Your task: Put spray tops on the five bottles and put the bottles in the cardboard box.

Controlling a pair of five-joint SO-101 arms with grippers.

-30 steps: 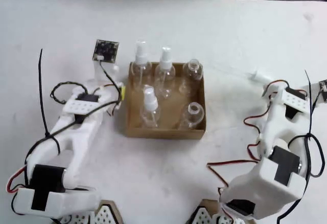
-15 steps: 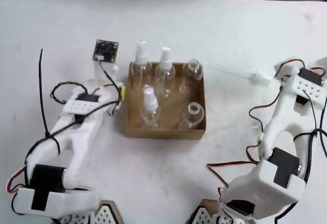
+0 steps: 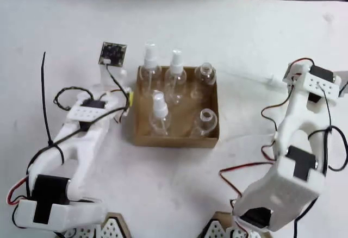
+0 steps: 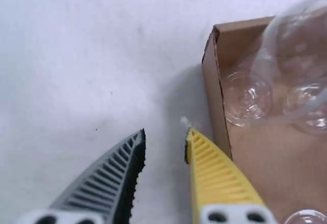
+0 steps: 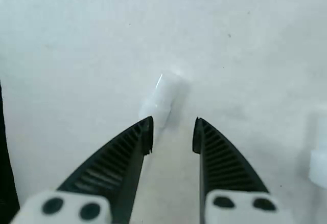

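Observation:
The cardboard box (image 3: 176, 140) stands mid-table with five clear bottles upright in it. Three wear white spray tops (image 3: 159, 103); two bottles (image 3: 205, 77) on the side toward the right arm have bare necks. A loose white spray top (image 3: 270, 79) lies on the table beside the box, its thin tube pointing toward the box. My right gripper (image 5: 171, 134) is open just behind that spray top (image 5: 162, 98), fingertips apart from it. My left gripper (image 4: 164, 144) is open and holds nothing, its yellow finger (image 4: 204, 157) beside the box's outer wall (image 4: 214, 91).
A small circuit board (image 3: 112, 53) on a black cable lies behind the left arm. A white object (image 5: 319, 165) sits at the edge of the right wrist view. Bare white table surrounds the box.
The right arm swung out to the right, then came back left and lined up behind the loose spray top. The left arm, the box and the bottles stayed put.

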